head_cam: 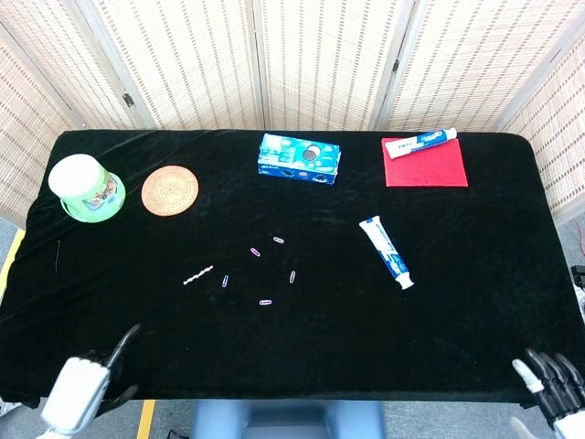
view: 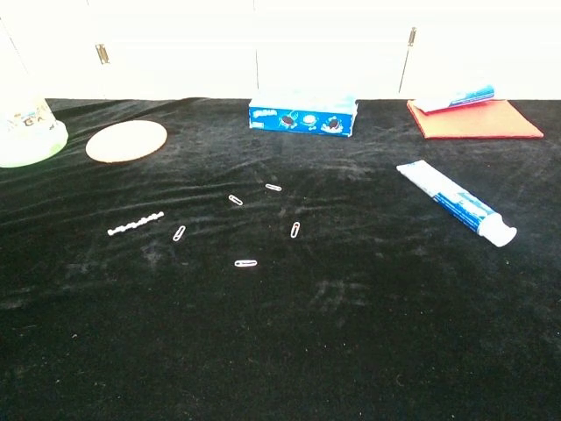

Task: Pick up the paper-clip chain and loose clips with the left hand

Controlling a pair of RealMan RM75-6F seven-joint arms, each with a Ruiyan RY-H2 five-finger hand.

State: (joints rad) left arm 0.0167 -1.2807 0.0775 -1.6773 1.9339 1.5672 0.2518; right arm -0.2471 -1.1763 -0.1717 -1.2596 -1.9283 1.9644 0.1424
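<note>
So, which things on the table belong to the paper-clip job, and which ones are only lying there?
For the job:
- paper-clip chain
- five loose clips, e.g.
- left robot hand, at the near edge

Just lying about:
- green tub
- woven coaster
- blue cookie box
- toothpaste tube
- red cloth with a second tube on it

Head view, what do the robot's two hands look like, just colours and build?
Only the head view shows them, at the bottom corners. The left hand has a pale grey, boxy shell with dark fingers. The right hand has slim black fingers with one whitish part at its left side. No cables or markings can be made out.
</note>
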